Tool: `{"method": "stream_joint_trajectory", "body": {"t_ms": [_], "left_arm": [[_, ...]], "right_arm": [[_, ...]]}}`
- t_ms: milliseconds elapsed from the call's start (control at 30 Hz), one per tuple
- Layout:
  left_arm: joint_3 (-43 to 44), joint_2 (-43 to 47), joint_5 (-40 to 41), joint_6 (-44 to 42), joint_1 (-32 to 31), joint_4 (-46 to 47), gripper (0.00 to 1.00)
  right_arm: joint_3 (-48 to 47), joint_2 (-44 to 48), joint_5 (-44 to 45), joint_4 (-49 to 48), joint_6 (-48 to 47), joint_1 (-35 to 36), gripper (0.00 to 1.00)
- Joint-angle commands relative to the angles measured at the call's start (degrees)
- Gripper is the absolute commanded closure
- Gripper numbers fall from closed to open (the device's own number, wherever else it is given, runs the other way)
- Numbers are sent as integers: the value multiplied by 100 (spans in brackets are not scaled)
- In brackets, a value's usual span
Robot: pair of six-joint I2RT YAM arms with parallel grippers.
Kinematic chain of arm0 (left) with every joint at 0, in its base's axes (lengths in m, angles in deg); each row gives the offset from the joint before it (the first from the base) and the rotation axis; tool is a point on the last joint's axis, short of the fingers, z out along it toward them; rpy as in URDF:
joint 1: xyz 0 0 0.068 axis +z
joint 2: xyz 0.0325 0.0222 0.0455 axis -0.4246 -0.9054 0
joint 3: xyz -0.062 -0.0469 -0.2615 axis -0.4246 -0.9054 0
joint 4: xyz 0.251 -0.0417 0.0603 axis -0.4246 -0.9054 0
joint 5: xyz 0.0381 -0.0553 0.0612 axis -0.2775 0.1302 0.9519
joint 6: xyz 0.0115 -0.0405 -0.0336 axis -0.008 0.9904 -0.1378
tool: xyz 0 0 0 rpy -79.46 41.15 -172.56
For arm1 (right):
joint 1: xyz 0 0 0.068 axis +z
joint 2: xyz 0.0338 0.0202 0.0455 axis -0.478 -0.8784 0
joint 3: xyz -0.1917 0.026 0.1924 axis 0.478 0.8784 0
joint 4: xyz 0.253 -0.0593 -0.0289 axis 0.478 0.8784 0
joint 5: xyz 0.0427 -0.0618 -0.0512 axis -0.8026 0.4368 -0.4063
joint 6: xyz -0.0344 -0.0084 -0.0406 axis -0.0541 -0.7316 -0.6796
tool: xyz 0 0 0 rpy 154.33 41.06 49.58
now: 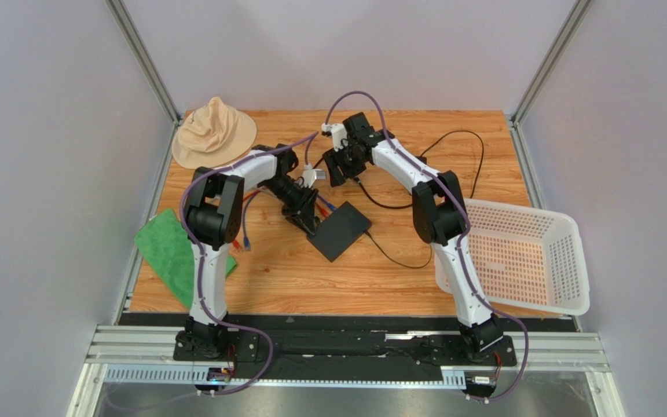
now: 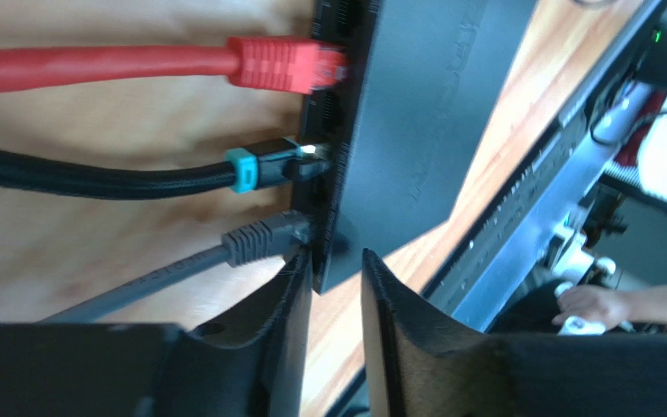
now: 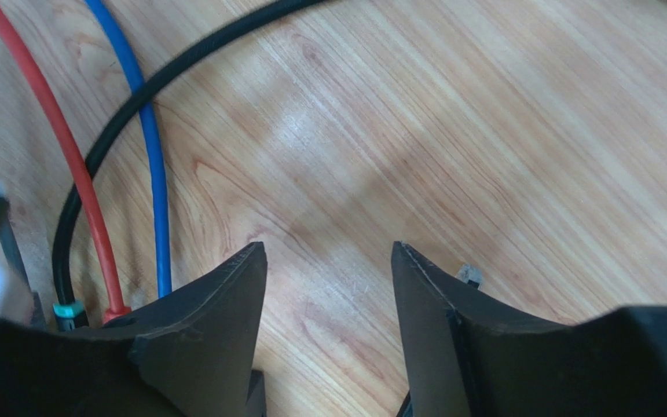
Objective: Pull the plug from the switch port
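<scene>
Fingers [image 2: 285, 330] of the left gripper [image 2: 337, 258] are parted at the switch [image 2: 415, 130] corner; the right gripper [image 3: 328, 249] stands half open, empty.

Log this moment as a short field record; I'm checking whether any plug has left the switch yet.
plugs in switch: red plug, teal-collared black plug, grey plug
left gripper: fingers either side of the switch corner near grey plug; not gripping
right gripper: open above the tabletop, holding nothing
status: no plug out yet
</scene>
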Motion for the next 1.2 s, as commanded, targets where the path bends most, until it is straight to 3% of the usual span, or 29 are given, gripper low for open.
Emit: {"method": "stream_joint_trajectory", "body": {"t_ms": [0, 200, 333, 500, 567, 700, 767, 900, 933, 967, 1167], "left_arm": [[278, 782, -226, -246, 7, -533, 61], [304, 1170, -525, 201, 376, -226, 50], [182, 1398, -631, 413, 402, 309, 44], [-476, 1934, -474, 967, 402, 1731, 42], [-618, 2153, -429, 1247, 402, 1971, 42], [-585, 2382, 218, 950, 271, 1833, 43], [-505, 2444, 572, 870, 192, 1648, 47], [-837, 2558, 337, 852, 51, 1454, 57], [-917, 2524, 223, 914, -19, 1497, 70], [-970, 2480, -22, 975, -46, 1523, 75], [-1076, 1663, -331, 1571, -441, 1989, 100]], "right_arm": [[120, 1025, 225, -51, 106, -83, 38], [2025, 2547, 463, 195, -131, -285, 24], [3336, 3811, 674, 353, -351, -303, 22], [4523, 4631, 464, 318, -246, -303, 23], [4805, 4763, 411, 309, -246, -303, 25], [5148, 4922, 709, 98, 340, -303, 30], [5482, 5123, 1016, -182, 815, -285, 32], [6009, 5712, 1377, -639, 923, 31, 32], [6071, 5774, 1343, -657, 923, 49, 32], [6211, 5836, 1195, -692, 923, 57, 31], [6660, 6065, 659, -808, 915, 66, 32]]}}
